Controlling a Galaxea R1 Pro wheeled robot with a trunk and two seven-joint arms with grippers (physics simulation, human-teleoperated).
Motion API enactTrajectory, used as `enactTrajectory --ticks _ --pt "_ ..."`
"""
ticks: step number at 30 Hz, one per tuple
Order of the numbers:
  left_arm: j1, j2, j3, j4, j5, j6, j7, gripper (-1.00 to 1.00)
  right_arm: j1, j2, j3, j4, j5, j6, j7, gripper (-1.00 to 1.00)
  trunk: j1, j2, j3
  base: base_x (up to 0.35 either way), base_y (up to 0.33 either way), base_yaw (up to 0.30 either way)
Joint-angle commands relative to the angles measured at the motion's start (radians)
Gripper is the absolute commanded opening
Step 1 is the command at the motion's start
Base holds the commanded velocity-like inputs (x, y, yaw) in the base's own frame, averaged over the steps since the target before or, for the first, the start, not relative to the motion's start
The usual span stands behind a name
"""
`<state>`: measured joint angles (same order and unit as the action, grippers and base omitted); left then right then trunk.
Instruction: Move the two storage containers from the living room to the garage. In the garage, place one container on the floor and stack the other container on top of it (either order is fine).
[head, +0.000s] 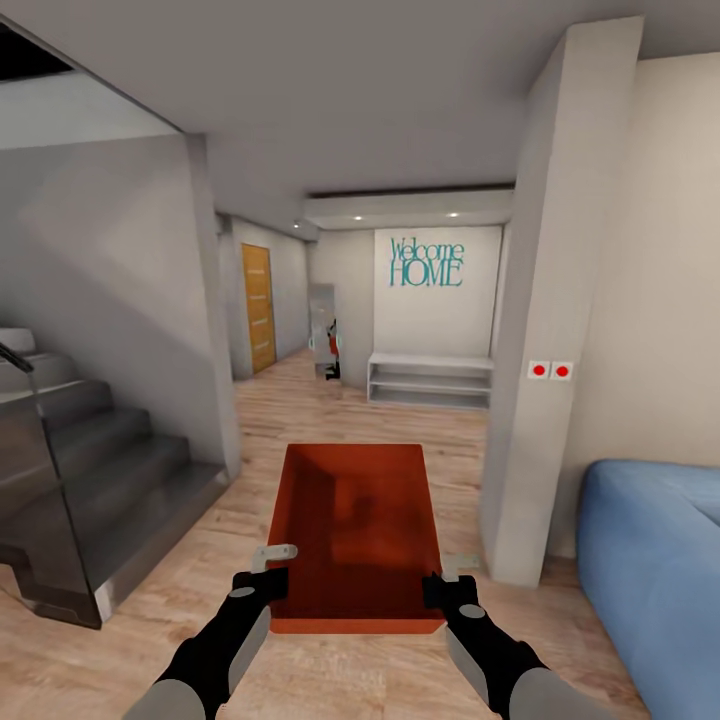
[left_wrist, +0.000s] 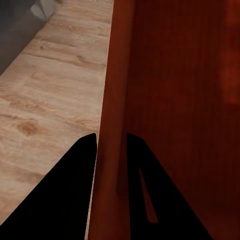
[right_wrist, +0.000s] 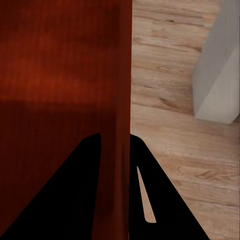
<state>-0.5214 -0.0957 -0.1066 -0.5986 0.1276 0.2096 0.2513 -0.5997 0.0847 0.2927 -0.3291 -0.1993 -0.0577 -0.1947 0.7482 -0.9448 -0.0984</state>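
My left jaws (head: 262, 578) pinch the left wall of the red-orange storage container (head: 355, 530), and my right jaws (head: 448, 583) pinch its right wall, holding it level above the light wood-plank floor (head: 200, 600). Ahead, teal lettering on the far wall reads "Welcome HOME" (head: 427, 262); a blue sofa (head: 655, 560) lies to my right.

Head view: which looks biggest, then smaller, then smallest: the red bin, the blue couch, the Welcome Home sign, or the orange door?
1. Red bin, though it's nearest the camera.
2. Blue couch, cut off at the edge.
3. Welcome Home sign and orange door: too alike to rank.
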Motion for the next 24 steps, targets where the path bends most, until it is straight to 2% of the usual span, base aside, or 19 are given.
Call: enactTrajectory --ticks 1,11,20,24 --pt "0.000 0.033 0.042 -0.001 -0.001 0.008 0.046 -1.00 -0.002 0.000 -0.007 -0.007 -0.002 -0.002 -0.001 -1.00 0.001 -0.001 -0.002 0.326 0.000 0.000" --pt "0.000 0.033 0.042 -0.001 -0.001 0.008 0.046 -1.00 -0.002 -0.001 -0.007 -0.007 -0.003 -0.002 0.001 -1.00 0.001 -0.001 -0.002 0.326 0.000 0.004" --pt "0.000 0.033 0.042 -0.002 -0.002 0.008 0.046 -1.00 -0.002 -0.001 -0.007 -0.007 -0.003 -0.002 0.000 -1.00 0.001 -0.001 -0.002 0.326 0.000 0.220" --pt "0.000 0.033 0.042 -0.001 -0.001 0.008 0.046 -1.00 -0.002 -0.002 -0.007 -0.008 -0.003 -0.002 0.001 -1.00 0.001 -0.001 -0.002 0.326 0.000 0.046"
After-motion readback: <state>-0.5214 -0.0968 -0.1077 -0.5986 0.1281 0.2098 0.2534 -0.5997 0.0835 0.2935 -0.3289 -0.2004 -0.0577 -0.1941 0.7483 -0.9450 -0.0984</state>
